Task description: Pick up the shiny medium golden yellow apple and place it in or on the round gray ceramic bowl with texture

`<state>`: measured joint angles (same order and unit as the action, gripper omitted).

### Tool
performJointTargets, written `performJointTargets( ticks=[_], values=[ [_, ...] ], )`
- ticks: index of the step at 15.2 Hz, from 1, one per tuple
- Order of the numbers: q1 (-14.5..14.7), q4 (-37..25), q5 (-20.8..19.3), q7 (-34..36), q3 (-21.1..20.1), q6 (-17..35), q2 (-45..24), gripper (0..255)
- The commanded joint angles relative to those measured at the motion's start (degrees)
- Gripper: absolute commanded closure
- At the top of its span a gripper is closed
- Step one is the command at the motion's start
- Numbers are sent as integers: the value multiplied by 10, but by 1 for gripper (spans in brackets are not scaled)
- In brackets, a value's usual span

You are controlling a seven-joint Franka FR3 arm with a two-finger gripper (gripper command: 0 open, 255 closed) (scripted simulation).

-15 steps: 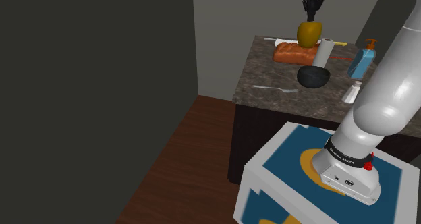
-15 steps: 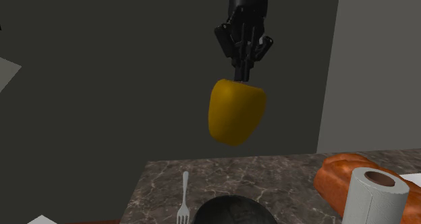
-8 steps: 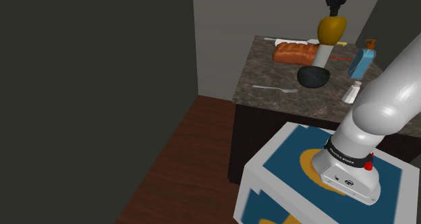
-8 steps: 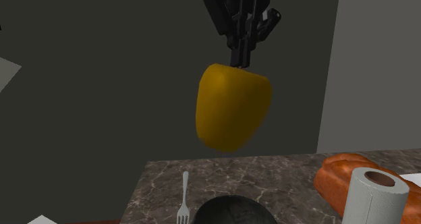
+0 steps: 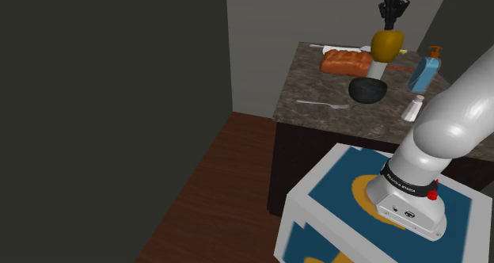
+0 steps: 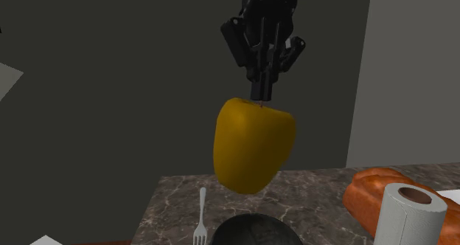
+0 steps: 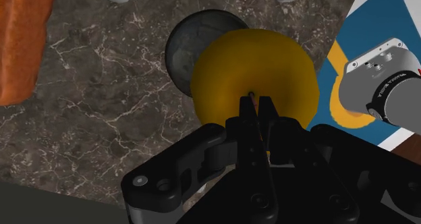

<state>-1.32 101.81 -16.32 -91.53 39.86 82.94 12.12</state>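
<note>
Shoulder view: the counter (image 5: 310, 73) carries the bowl (image 5: 367, 89), with the fork (image 5: 323, 104) to its left, the bread loaf (image 5: 345, 62) behind it, the paper towel roll (image 5: 379, 66) just behind, the bottle (image 5: 424, 71) to its right and the shaker (image 5: 413, 108) nearer the front edge. The apple (image 5: 387, 42) hangs above bowl and roll, clasped at its top beneath the gripper (image 5: 390, 25). The stand (image 5: 340, 194) sits before the counter.

apple (image 5: 387, 42): moved from over the bread loaf (image 5: 345, 61) toward the shoulder view's right, and ended partly over the bowl (image 5: 367, 89); sank a little in the last half second.
apple, second exterior view: came nearer the camera, then dropped lower in the picture.
gripper (image 6: 263, 96): travelled with the apple; rose, then lowered; hand turned about its axis.
</note>
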Motion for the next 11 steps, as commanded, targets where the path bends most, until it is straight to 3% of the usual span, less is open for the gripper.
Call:
performJointTargets(
  ticks=[1,11],
  values=[
    [-1,20,-3,5,0,15,6,255],
    [-5,103,-10,20,6,90,14,255]
  ],
)
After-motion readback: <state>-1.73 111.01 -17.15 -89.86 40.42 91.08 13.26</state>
